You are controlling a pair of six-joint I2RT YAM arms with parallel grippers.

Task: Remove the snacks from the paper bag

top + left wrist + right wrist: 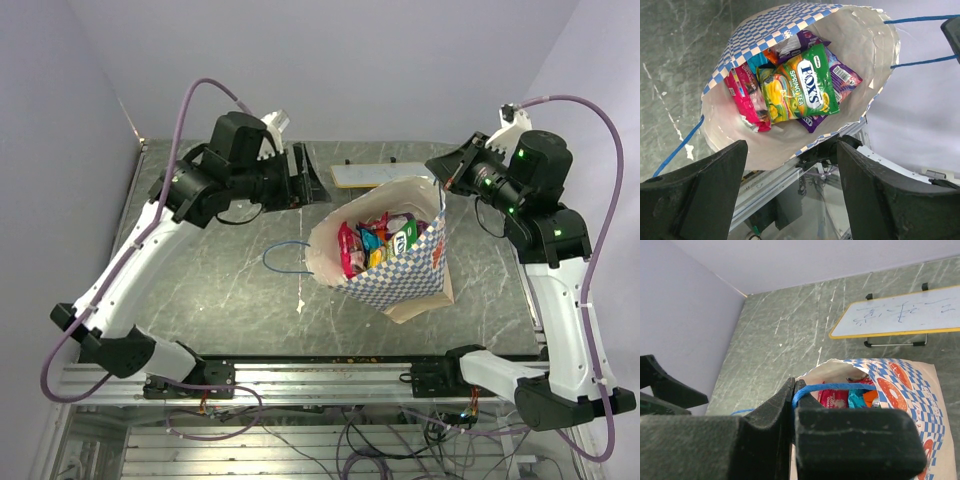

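The paper bag (400, 275), blue-and-white checkered with a cream inside, leans on the table with its mouth facing up and left. Inside lie the snacks (385, 238): a green-yellow packet (800, 90) on top, a red-pink one (747, 97) to its left, a purple one (841, 75) underneath. My left gripper (792, 192) is open and holds nothing; it hangs up and left of the bag's mouth (308, 180). My right gripper (801, 390) is shut on the bag's blue cord handle (840, 386), above the bag's far right rim (443, 182).
A flat cream board (385, 172) on black feet stands behind the bag, seen also in the right wrist view as a board (900, 315) with faint writing. The bag's other blue cord handle (285, 258) sticks out in a loop from the left rim, above the dark marbled table (230, 290). An aluminium rail (320, 378) runs along the near edge.
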